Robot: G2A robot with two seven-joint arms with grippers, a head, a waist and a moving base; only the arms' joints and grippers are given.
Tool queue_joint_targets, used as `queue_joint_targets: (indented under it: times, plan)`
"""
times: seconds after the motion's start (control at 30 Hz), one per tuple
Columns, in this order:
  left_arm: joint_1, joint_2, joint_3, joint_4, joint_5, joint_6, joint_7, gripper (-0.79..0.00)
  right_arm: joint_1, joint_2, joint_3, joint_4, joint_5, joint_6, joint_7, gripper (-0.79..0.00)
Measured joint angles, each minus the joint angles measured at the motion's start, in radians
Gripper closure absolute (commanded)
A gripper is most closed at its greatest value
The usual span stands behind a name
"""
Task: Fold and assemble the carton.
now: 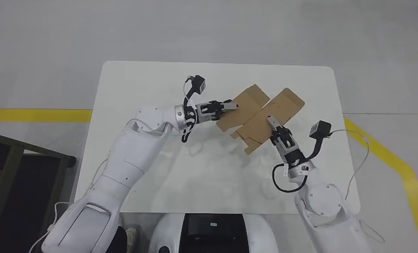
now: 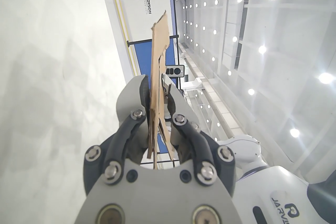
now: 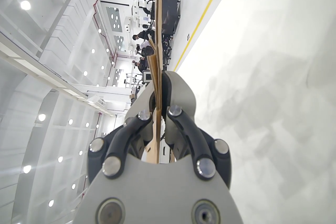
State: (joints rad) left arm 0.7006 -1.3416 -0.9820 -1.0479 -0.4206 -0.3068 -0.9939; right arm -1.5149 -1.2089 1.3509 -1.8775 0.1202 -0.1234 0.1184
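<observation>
Carton [image 1: 261, 119]: flat brown cardboard blank, not yet folded up, sitting over the counter [image 1: 163, 83], right of counter centre and toward its far edge. Long axis is running diagonally. One end is pointing toward the counter's far-right corner, the other back toward the counter's near middle. Two flap lobes are sticking out on the side facing the counter's far edge.

L gripper [image 1: 230, 107] is coming in from the counter-centre side and closing on the carton's edge there, fingers [image 2: 141, 93] not yet pinching the card on both faces. L wrist view is showing the sheet edge-on, running straight out from the jaws, layers slightly splayed, with the counter surface standing apart from it.

R gripper [image 1: 273, 130] is coming in from the counter's near edge and gripping the carton mid-length on that side. R wrist view again has the card edge-on, pinched tight between both pads, bending a little further out.

Only R gripper is holding the sheet, L still closing on it, grippers near each other, not touching.
</observation>
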Motion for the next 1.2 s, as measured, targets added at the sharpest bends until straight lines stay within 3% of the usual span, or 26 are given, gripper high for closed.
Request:
queue_joint_targets:
  times: [0.13, 0.2, 0.23, 0.43, 0.63, 0.83, 0.97, 1.2]
  plan:
    - [-0.002, -0.003, 0.003, 0.001, -0.006, -0.001, -0.007, 0.0, 0.0, -0.003, -0.005, -0.002, 0.0, 0.002, -0.003, 0.0]
    - [-0.003, -0.004, 0.006, 0.002, -0.008, -0.003, -0.009, 0.0, 0.0, -0.004, -0.006, -0.002, 0.003, 0.003, -0.002, -0.345]
    - [-0.004, -0.005, 0.006, 0.003, -0.01, -0.003, -0.01, 0.0, 0.0, -0.005, -0.006, -0.002, 0.003, 0.003, -0.002, -0.785]
    - [-0.007, -0.003, -0.01, 0.016, -0.034, -0.004, -0.032, 0.0, -0.002, -0.006, 0.01, 0.001, 0.02, -0.006, 0.012, -0.785]
    - [-0.031, 0.013, -0.043, 0.07, -0.013, -0.024, -0.138, 0.0, -0.005, 0.0, 0.075, 0.035, 0.118, -0.092, 0.123, -0.785]
    - [-0.05, 0.033, -0.089, 0.14, -0.009, -0.047, -0.236, 0.0, -0.002, 0.017, 0.153, 0.086, 0.233, -0.117, 0.357, -0.785]
    - [-0.06, 0.048, -0.112, 0.166, -0.025, -0.075, -0.362, 0.0, 0.019, 0.031, 0.186, 0.142, 0.284, -0.094, 0.565, -0.785]
    - [-0.048, 0.077, -0.131, 0.116, -0.023, -0.043, -0.477, 0.0, 0.081, 0.051, 0.209, 0.236, 0.351, -0.089, 0.886, -0.785]
